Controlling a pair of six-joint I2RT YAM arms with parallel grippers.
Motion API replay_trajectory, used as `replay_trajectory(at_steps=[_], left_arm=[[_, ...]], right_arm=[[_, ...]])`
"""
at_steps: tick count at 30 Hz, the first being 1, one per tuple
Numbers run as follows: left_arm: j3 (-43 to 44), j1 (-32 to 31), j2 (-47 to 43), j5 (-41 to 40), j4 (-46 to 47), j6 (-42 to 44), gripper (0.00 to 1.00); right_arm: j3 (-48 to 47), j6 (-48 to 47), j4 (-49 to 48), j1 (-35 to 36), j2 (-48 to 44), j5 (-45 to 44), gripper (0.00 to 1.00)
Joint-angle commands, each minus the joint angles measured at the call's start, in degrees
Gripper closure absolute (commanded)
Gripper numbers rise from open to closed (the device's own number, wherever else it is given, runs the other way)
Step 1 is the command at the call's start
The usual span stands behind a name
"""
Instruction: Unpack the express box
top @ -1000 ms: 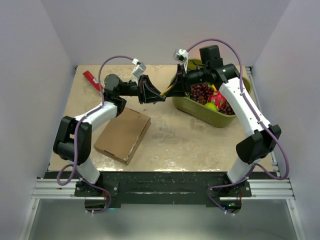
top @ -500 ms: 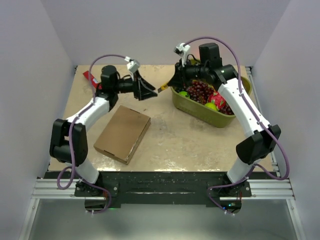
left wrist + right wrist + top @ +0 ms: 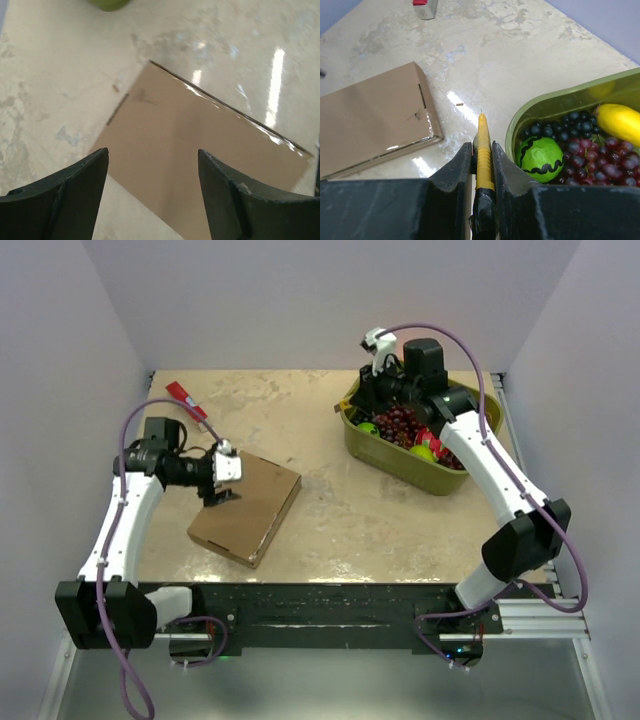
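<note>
Cardboard express box (image 3: pixel 246 508) looks light and stiff; take its lid edge. Left claw (image 3: pixel 151 160) spread above it; right claw (image 3: pixel 482 155) pinches a yellow tool (image 3: pixel 483 132).

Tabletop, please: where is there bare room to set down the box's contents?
Widest free patch: between the flat brown cardboard box and the olive-green plastic tub of fruit, running to the near edge. Also bare: the far middle. Crowded: left side, under the left gripper.

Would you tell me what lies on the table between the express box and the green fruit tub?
Only bare table lies between the express box and the tub, as the top view shows.
</note>
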State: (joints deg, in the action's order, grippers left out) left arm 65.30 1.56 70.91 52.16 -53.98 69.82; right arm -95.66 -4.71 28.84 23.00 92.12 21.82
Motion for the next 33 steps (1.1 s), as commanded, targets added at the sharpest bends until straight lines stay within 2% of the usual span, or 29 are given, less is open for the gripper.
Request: replay_trajectory(at_steps=[1,3,8,14,17,20,23,25,28,29,31,32,33], left_arm=[[-6.2,-3.6,-3.2,-5.2,-19.1,34.4,0.23],[-8.6,-5.2,-3.3,-7.2,-21.4,38.3,0.23],[-16.6,-11.2,-6.1,-10.6,-20.4,42.8,0.19],[-24.2,-13.8,-8.4,-10.9,-12.6,41.5,0.18],[-25.7,-14.7,-8.4,-9.5,-6.3,36.3,0.19],[-27.4,-16.5,-8.8,-7.8,3.1,28.8,0.19],[-29.5,-19.2,-9.3,-7.2,16.4,18.9,0.2],[-31.2,-21.2,-9.4,-7.3,21.9,10.4,0.21],[-32.3,-23.7,-8.3,-8.8,35.0,-4.6,0.22],[-32.4,-24.1,-6.9,-9.6,43.9,-15.9,0.23],[-31.5,-24.5,-4.7,-12.4,52.6,-28.1,0.24],[-30.6,-24.5,-1.8,-13.6,60.1,-39.7,0.25],[-27.7,-24.5,-0.3,-14.7,62.0,-44.5,0.25]], right_arm=[[-1.8,2.5,-5.1,0.4,-0.8,-3.5,1.0],[-1.6,2.6,-5.6,0.4,-1.7,-6.7,1.0],[3.5,1.6,-10.8,0.5,-5.8,-12.7,1.0],[-0.2,0.3,-5.4,0.4,-5.5,-8.0,1.0],[-0.5,-0.2,-4.6,0.4,-5.0,-3.0,1.0],[-2.2,1.8,-2.3,0.3,-3.4,-0.1,1.0],[-2.5,3.2,-1.6,0.3,-2.6,0.8,1.0],[-2.5,4.0,-1.5,0.3,-2.3,-0.4,1.0],[-3.2,4.3,-1.8,0.4,-1.8,-3.3,1.0],[-3.9,4.3,-1.2,0.3,-1.2,-3.0,1.0],[-5.6,4.3,-0.3,0.4,0.3,-4.1,1.0],[-5.6,6.3,-0.4,0.3,0.7,-5.2,1.0],[-5.9,7.2,-0.5,0.3,1.2,-7.9,1.0]])
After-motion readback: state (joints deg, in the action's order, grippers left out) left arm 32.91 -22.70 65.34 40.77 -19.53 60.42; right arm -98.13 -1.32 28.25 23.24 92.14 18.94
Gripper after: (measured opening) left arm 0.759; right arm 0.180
